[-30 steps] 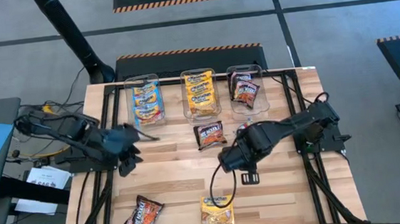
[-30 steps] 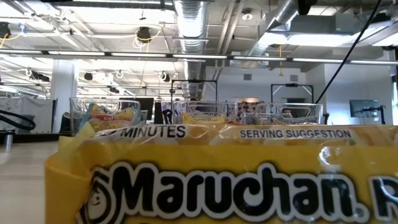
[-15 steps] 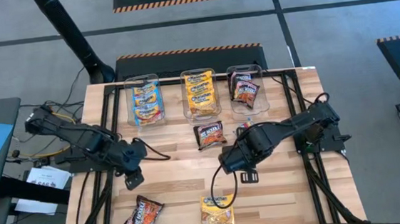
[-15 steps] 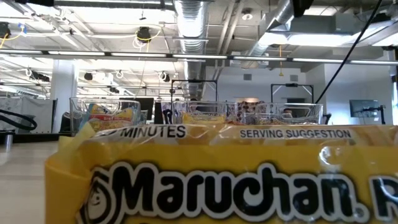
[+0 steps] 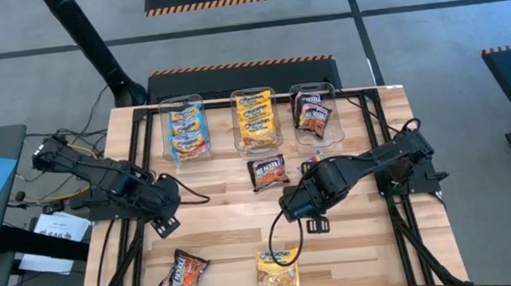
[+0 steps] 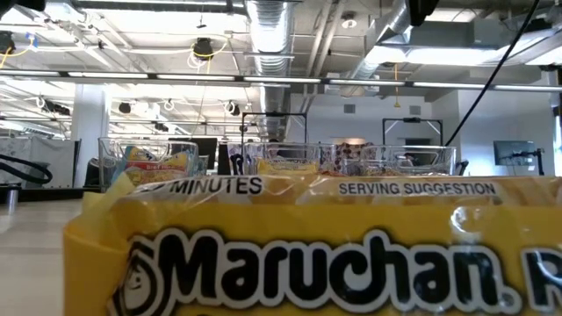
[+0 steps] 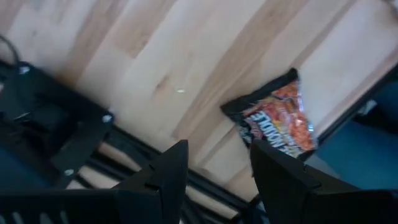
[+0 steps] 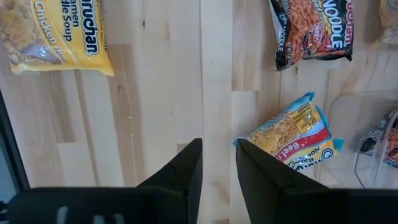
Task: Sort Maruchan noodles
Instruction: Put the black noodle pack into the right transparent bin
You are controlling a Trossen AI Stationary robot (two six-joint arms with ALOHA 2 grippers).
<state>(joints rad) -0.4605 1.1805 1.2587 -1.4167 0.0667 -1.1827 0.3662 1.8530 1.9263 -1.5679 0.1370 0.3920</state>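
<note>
**Noodle packets half sorted, both grippers empty over the table**

Most of the noodle packets were already sitting in the three clear bins at the far edge of the table (image 5: 234, 220): blue-and-yellow ones in the left bin (image 5: 184, 128), yellow ones in the middle bin (image 5: 255, 118), black-red ones in the right bin (image 5: 315, 113). Four were loose. A black-red packet (image 5: 268, 171) lay just in front of the middle bin, another black-red packet (image 5: 183, 275) sat at the near left corner, and a yellow packet (image 5: 277, 270) lay near the front edge.

The fourth one, a light blue packet (image 8: 291, 138), was nearly hidden from above under the right arm, with just a sliver showing. The right wrist camera caught it properly, lying on the wood beside the black-red one.

The low camera was pretty much useless, since the yellow packet filled the lower part of its view and only the bin tops peeked over it.

The left gripper (image 5: 163, 223) hung over the left side of the table with its fingers spread and nothing between them, the corner black-red packet visible past them. The right gripper (image 5: 309, 225) was around mid-table, fingers set a narrow gap apart, also pinching nothing.

Cables trailed off both sides of the table.
</note>
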